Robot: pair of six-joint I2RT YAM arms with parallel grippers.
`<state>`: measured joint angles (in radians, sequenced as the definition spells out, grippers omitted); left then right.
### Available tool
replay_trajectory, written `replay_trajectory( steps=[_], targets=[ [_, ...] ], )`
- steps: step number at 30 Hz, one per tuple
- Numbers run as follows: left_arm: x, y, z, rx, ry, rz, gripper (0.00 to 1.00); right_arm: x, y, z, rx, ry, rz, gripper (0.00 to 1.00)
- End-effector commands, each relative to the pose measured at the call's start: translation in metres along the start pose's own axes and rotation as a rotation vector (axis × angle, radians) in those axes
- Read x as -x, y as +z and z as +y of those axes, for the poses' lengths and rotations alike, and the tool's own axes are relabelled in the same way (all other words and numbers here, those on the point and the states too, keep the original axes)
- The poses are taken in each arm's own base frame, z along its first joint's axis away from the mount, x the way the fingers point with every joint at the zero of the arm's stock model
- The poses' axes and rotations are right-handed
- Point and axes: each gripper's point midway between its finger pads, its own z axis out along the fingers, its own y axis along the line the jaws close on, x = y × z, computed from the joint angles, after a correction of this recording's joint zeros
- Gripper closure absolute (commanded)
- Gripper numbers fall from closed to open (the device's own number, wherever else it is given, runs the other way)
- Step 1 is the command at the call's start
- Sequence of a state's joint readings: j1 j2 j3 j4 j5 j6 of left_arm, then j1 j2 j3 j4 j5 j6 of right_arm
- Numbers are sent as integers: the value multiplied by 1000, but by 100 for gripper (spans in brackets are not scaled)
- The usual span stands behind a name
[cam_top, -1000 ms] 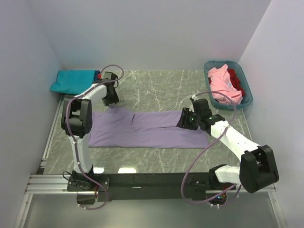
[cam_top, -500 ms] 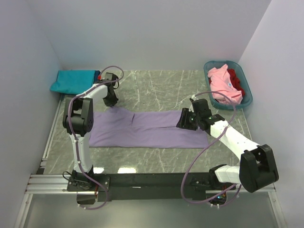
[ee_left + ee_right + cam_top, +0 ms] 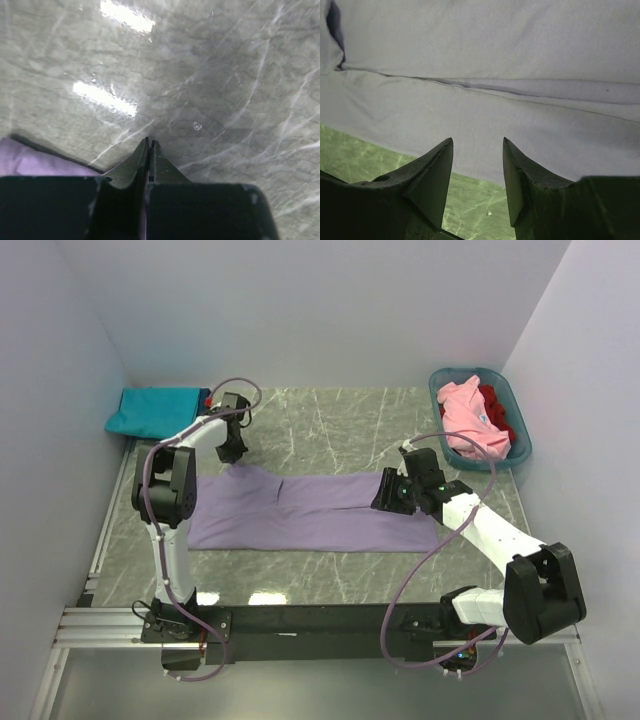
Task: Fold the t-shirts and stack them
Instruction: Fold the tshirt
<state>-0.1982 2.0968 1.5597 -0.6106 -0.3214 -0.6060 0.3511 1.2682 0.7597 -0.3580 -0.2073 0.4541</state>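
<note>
A large lavender t-shirt point(image 3: 310, 512) lies flat across the marble table, folded into a long band. My left gripper point(image 3: 235, 455) sits at the shirt's far left corner. In the left wrist view its jaws point(image 3: 149, 141) are pressed together with a thin sliver of lavender cloth point(image 3: 30, 160) between them. My right gripper point(image 3: 388, 492) hovers over the shirt's right end. Seen from the right wrist, it point(image 3: 477, 142) stands open above the cloth's edge point(image 3: 495, 75), holding nothing. A folded teal t-shirt point(image 3: 155, 410) rests at the far left.
A teal-blue plastic basket point(image 3: 520, 455) at the far right holds a pink shirt point(image 3: 470, 420) and a red one point(image 3: 497, 410). White walls close in the table on three sides. Bare marble point(image 3: 330, 425) lies beyond the lavender shirt.
My left gripper's jaws have closed at the lavender shirt's far left corner, and the arm has shifted slightly. The right arm and the shirt have not moved.
</note>
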Motion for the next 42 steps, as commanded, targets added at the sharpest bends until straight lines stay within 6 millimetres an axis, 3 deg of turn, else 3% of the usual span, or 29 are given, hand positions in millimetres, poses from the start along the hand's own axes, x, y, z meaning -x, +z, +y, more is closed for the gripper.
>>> replay_trajectory(
  steps=[1,16,33,42],
  targets=[
    [35,-37,1,-18,-33,-112,98,8,2,9,31,-29,-21,49],
    [35,-59,8,-48,-49,-133,97,3,-1,16,61,-64,-7,49],
    [-8,-83,45,-51,-53,-126,97,-3,-8,48,116,-186,-3,52],
    [-35,-77,72,13,-44,-112,99,-6,-9,48,90,-203,-6,52]
  ],
)
